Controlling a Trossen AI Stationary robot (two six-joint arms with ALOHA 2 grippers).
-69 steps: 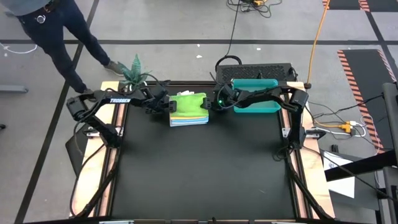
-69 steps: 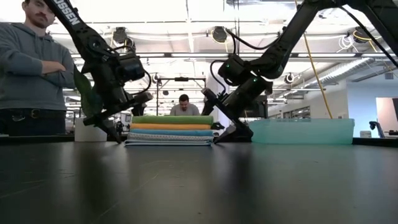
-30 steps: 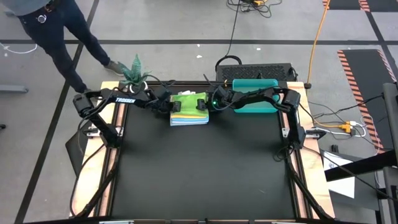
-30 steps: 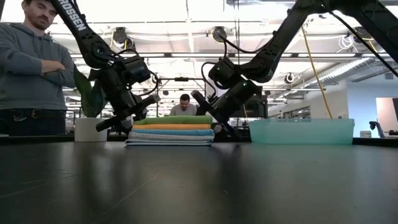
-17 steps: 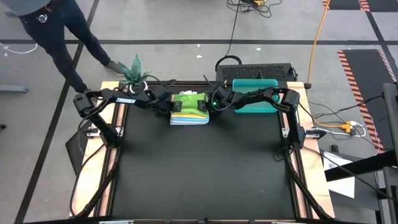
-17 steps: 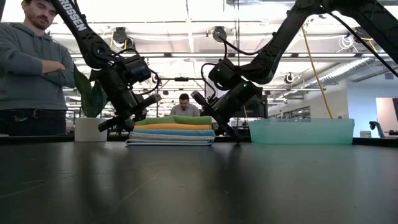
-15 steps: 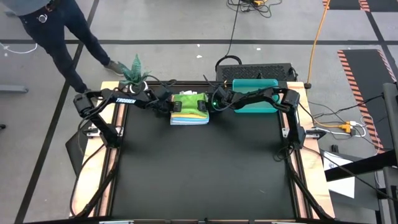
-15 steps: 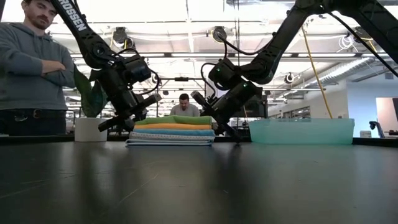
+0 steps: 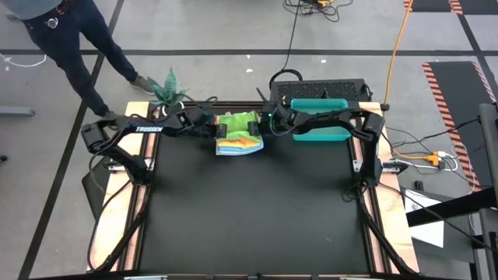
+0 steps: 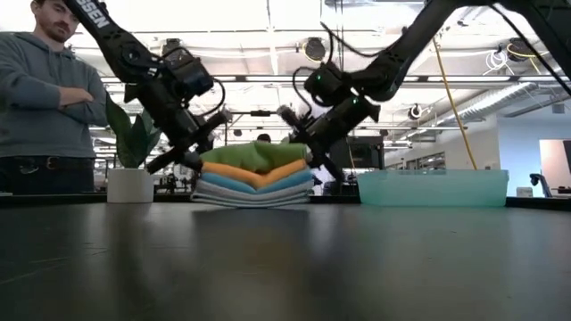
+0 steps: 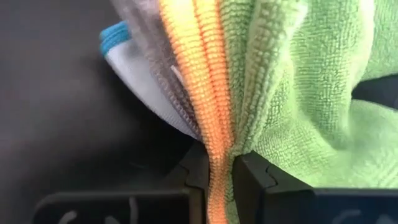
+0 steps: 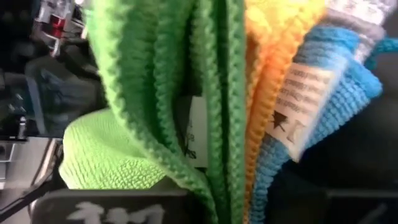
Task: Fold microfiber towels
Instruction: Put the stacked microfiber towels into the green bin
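A stack of folded microfiber towels [image 9: 239, 135] lies near the table's far edge: lime green on top, then yellow-orange, blues and white-grey. In the low view the stack [image 10: 254, 176] has both upper side edges raised, and its bottom layers rest on the table. My left gripper [image 9: 211, 126] is shut on the stack's left edge. My right gripper [image 9: 264, 124] is shut on its right edge. My left gripper pinches the edges of the yellow-orange towel [image 11: 216, 177] and the lime green towel [image 11: 244, 148] between its two fingers [image 11: 254, 182], several layers at once. It comes slanting down from the table's left. The held edge is raised and the lower towels hang away beneath it. My right gripper has the folded edges of the lime green towel [image 12: 214, 168] and the yellow-orange towel [image 12: 254, 163] running down between its fingers, several layers. It comes slanting down from the table's right. The contact itself is hidden at the picture's lower edge. That side of the stack is raised.
A teal plastic tray [image 9: 319, 129] stands right of the stack, close behind my right arm. A potted plant [image 9: 166, 90] sits at the far left corner. A person [image 10: 43, 98] stands beyond the table's left side. The black tabletop [image 9: 249, 210] stretches toward the near edge.
Both grippers have shut on the stack's side edges and risen a little, drawing toward the far edge. The upper towels' left and right edges have lifted and the stack has bunched narrower. Its bottom layers stay on the table.
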